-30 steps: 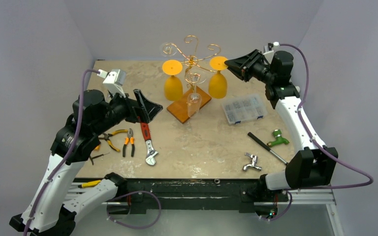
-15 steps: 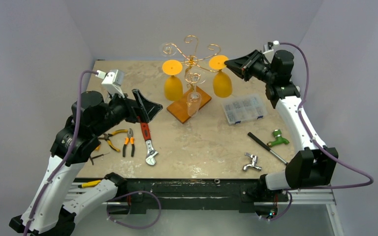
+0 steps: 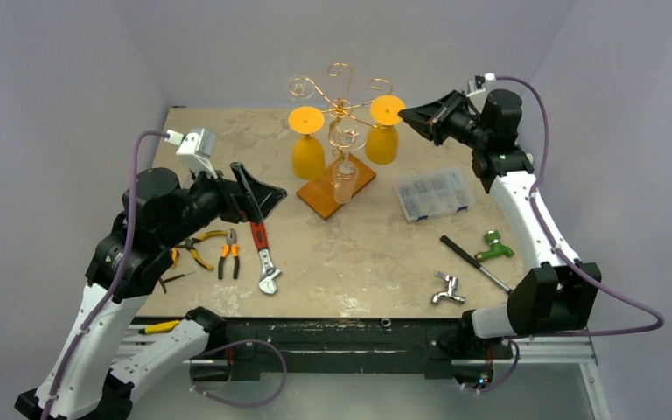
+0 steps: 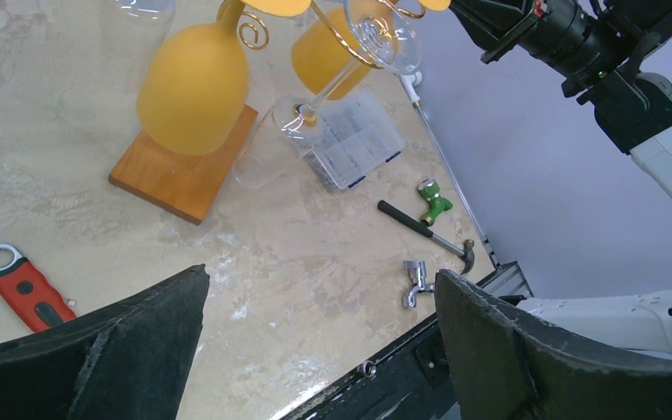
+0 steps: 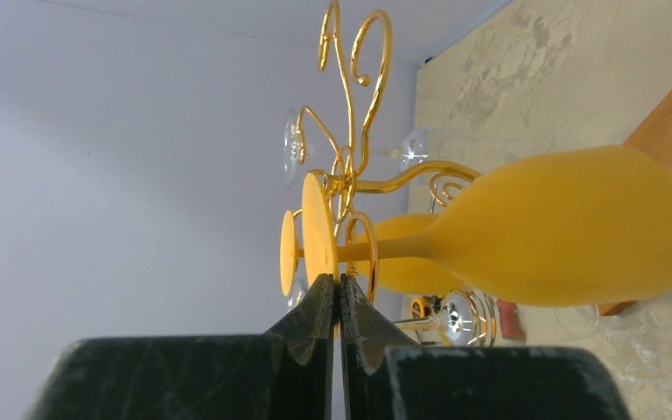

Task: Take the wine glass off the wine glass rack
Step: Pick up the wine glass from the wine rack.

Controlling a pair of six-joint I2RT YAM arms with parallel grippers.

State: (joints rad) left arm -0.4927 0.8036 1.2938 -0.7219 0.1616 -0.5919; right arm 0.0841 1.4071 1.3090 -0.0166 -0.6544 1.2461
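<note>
The golden wire wine glass rack [image 3: 341,92] stands on its wooden base [image 3: 336,187] at the back of the table. Two yellow wine glasses hang upside down from it, one on the left [image 3: 308,150] and one on the right [image 3: 383,142]. A clear glass [image 3: 345,178] hangs in front. My right gripper [image 3: 408,112] is shut on the foot rim [image 5: 318,229] of the right yellow glass [image 5: 569,229], whose bowl is tilted out from the rack wire [image 5: 354,87]. My left gripper [image 3: 258,188] is open and empty, left of the base [image 4: 184,171], with its jaws wide [image 4: 321,280].
A clear organizer box [image 3: 435,193] lies right of the rack. A hammer [image 3: 477,263], a green tap [image 3: 494,246] and a chrome tap [image 3: 446,289] lie at the front right. A red wrench [image 3: 263,250] and pliers [image 3: 227,255] lie under my left arm.
The right yellow glass has swung with its foot held, and its bowl has risen toward the back. My left arm has shifted slightly left.
</note>
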